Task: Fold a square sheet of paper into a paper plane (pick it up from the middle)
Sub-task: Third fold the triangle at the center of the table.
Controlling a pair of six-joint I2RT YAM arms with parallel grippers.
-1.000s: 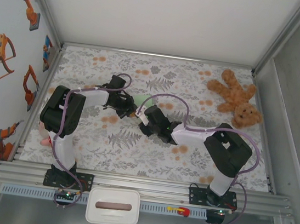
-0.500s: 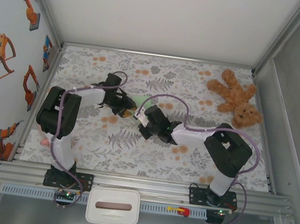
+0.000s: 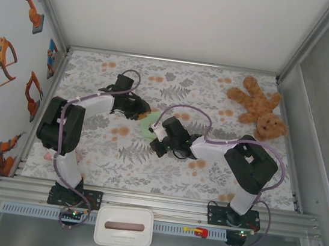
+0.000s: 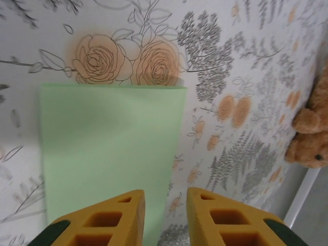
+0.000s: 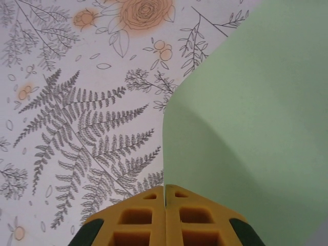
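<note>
Flower-printed surface point(image 3: 218, 172) carries a brown teddy bear point(image 3: 258, 111), and the square sheet of paper point(image 3: 149, 121) lies well to the left of this bear. The right gripper point(image 5: 165, 188) has its jaws pinched on the sheet's edge. The left gripper point(image 4: 165, 197) holds its jaws narrowly apart above the sheet.

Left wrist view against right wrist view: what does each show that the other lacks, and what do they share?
Left wrist alone: the brown teddy bear at the right edge, the green paper lying as a flat rectangle below two orange roses, and the left fingers standing apart. Right wrist alone: the right fingers closed together, the paper's edge running into their seam and the sheet bowing upward, plus a large fern print. Shared: the green paper and the floral table cover.
</note>
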